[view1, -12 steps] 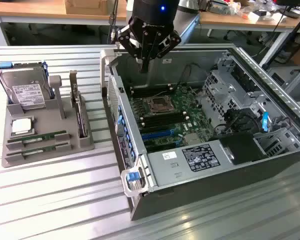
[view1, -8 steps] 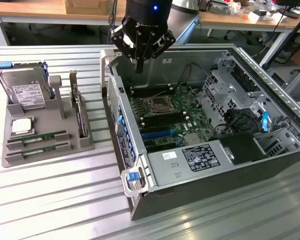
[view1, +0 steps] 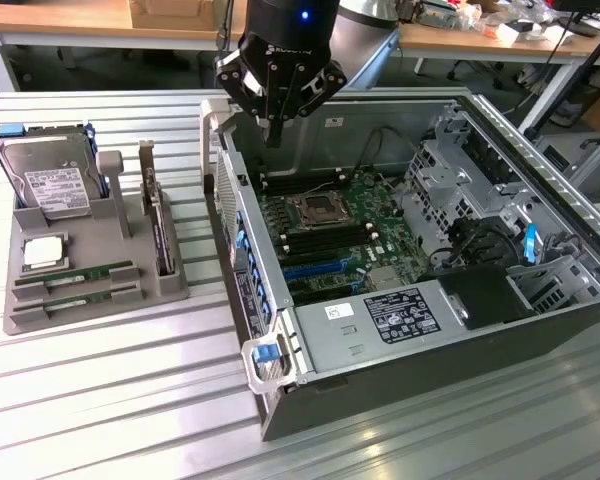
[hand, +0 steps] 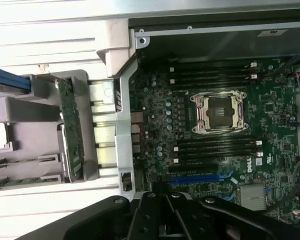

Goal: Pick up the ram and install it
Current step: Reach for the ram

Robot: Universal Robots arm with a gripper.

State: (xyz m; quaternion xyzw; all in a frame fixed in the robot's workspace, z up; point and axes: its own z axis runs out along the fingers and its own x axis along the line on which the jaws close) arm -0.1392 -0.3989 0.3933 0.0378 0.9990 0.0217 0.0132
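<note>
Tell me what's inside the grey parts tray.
A silver hard drive, a square silver processor chip, two long green ram sticks standing on edge, an upright green card. Its slot hides the card's lower edge.

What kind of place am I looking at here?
Probably a robotics lab or computer-assembly workbench: an open computer case with its motherboard exposed sits on a slatted metal table, a grey tray beside it holds a hard drive and ram sticks, and cluttered benches stand behind.

The surface point(view1: 110, 410) is taken by the exterior view from high up at a slant, with tray point(view1: 40, 320) and open case point(view1: 430, 385) both included. The wrist view is aimed straight down, nearer. Board point(view1: 380, 235), socket point(view1: 313, 211) and part of the tray are shared.
</note>
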